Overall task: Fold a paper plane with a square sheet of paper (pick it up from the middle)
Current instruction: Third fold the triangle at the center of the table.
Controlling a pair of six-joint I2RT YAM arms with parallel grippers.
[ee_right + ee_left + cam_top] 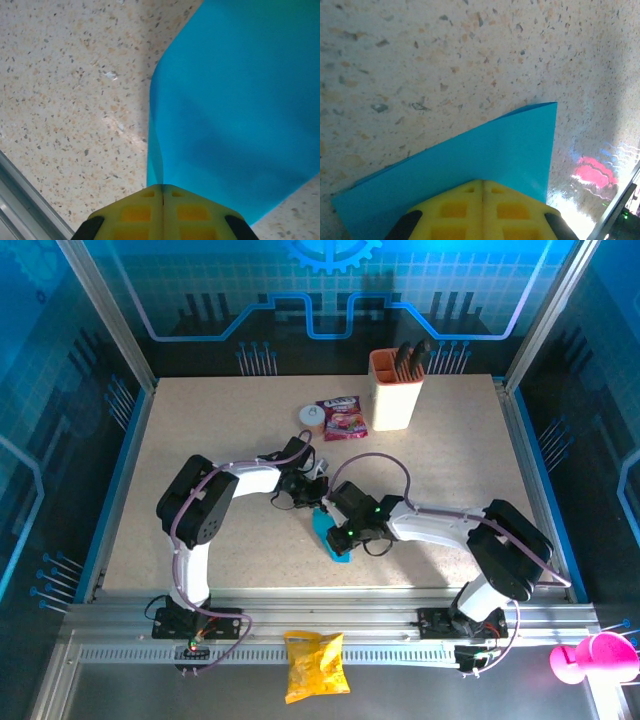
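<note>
Pinching the square sheet of paper (pixel 470 155) at the bottom centre of its wrist view, the left gripper (pixel 482 184) has its yellow jaws pressed together on the blue edge. The right gripper (pixel 162 189) is clamped on the sheet too, low in its own view, where the paper bows up off the table (pixel 65 100). Seen from overhead, the sheet sits just below frame centre, between the arms. With both clamps on, pulling apart could tear the thin paper, uneven motion could skew the fold or set a stray crease, and a shallow grip might let it slip
</note>
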